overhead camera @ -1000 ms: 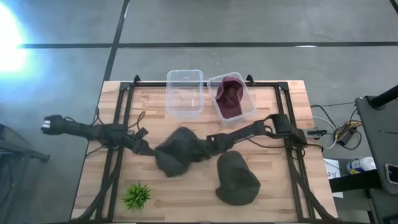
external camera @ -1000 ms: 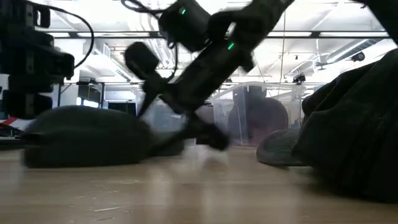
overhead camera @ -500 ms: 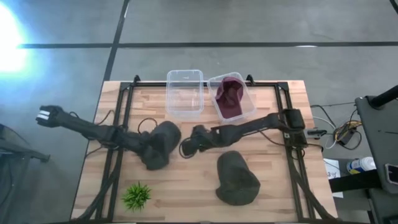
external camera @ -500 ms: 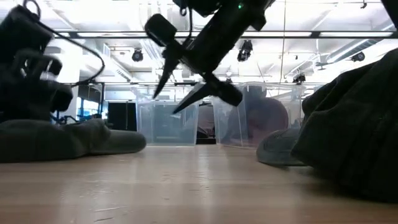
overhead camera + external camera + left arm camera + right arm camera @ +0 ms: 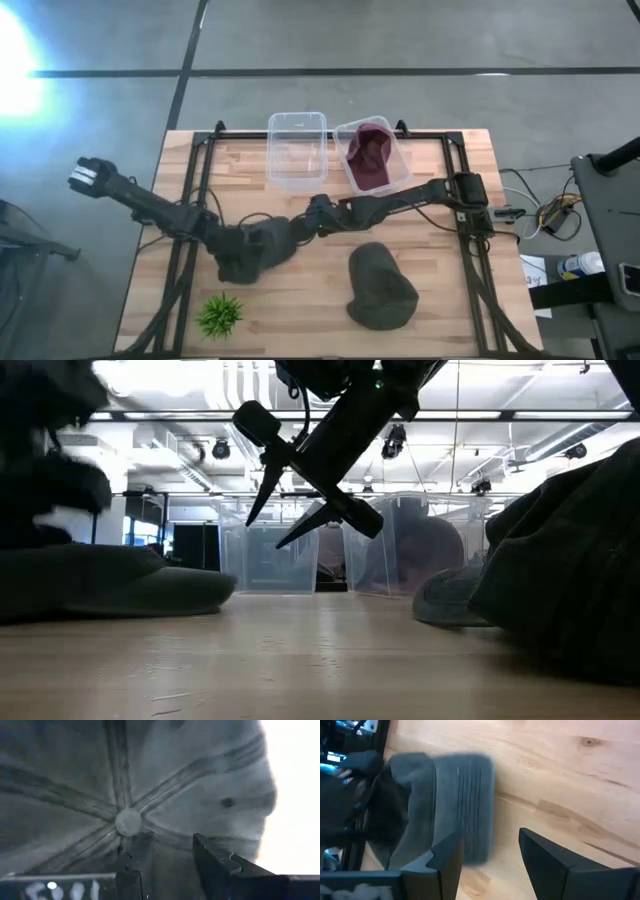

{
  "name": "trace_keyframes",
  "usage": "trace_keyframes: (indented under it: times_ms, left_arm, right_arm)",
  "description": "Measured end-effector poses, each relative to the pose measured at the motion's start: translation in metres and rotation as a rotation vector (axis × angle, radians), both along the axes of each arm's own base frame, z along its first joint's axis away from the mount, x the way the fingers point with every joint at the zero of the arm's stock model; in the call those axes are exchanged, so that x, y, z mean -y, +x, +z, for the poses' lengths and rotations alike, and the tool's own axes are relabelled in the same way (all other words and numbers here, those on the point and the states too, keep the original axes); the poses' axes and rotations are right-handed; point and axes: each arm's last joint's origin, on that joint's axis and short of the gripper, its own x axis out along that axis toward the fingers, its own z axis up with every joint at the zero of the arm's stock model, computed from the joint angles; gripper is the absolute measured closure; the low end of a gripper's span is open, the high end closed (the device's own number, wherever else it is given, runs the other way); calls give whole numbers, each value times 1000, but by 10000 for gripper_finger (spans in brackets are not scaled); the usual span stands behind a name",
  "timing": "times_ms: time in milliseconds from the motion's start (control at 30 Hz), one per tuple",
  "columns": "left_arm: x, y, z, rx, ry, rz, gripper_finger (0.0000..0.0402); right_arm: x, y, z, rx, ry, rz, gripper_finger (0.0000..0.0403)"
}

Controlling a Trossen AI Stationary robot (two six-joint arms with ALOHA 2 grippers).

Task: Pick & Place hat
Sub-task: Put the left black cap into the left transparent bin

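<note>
A dark grey hat (image 5: 262, 248) lies on the wooden table left of centre; it shows low at the left in the low view (image 5: 110, 588). My left gripper (image 5: 236, 250) is on its crown, which fills the left wrist view (image 5: 170, 845). My right gripper (image 5: 302, 224) hangs open above the table (image 5: 290, 525), just right of this hat, whose brim (image 5: 465, 805) lies ahead of its fingers. A second dark hat (image 5: 380, 286) rests on the table toward the near right. A maroon hat (image 5: 370, 158) sits in a clear box. My left gripper is part open at the crown right beside the top button (image 5: 128, 821), with no cloth pinched between its two fingers. The fingers slant down at the hat from the table's left side. The hat lies on the table under the fingers.
Two clear boxes stand at the far edge: an empty one (image 5: 297, 150) and the one with the maroon hat (image 5: 392, 148). A small green plant (image 5: 220, 315) sits near the left front. Bare wood lies between the two dark hats.
My left gripper has come down onto the grey hat, which has moved along the table from the centre toward the left, and the hat has bunched smaller. My right gripper has let go of it, risen off the table with fingers open and now hovers beside the hat's right edge.
</note>
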Motion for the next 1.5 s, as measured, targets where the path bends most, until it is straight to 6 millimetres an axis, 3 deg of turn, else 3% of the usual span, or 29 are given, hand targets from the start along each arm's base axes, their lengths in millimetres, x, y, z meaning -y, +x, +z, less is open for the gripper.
trace_keyframes:
  times_ms: [233,333,433,633,833,967,1200,1367,1500]
  left_arm:
    - [10,12,60,153,339,5,274]
    - [6,13,66,188,475,101,274]
    - [4,13,52,169,487,155,274]
    - [7,16,5,193,376,214,274]
    - [11,27,-20,295,295,263,274]
    - [15,34,-27,266,305,255,274]
    - [20,44,-30,236,298,235,274]
    - [21,52,-29,255,314,222,274]
    - [22,56,-29,268,314,221,274]
  right_arm:
    - [-4,-3,-4,-14,22,-6,216]
    - [-4,-6,-10,-26,29,-5,216]
    - [-4,-8,-18,-3,48,-17,216]
    - [-7,-9,-40,49,88,-37,216]
    - [-17,7,-67,123,124,56,216]
    - [-19,11,-68,159,121,74,216]
    - [-28,3,-51,123,104,162,216]
    - [-30,3,-70,96,174,190,216]
    - [-32,10,-74,173,182,231,216]
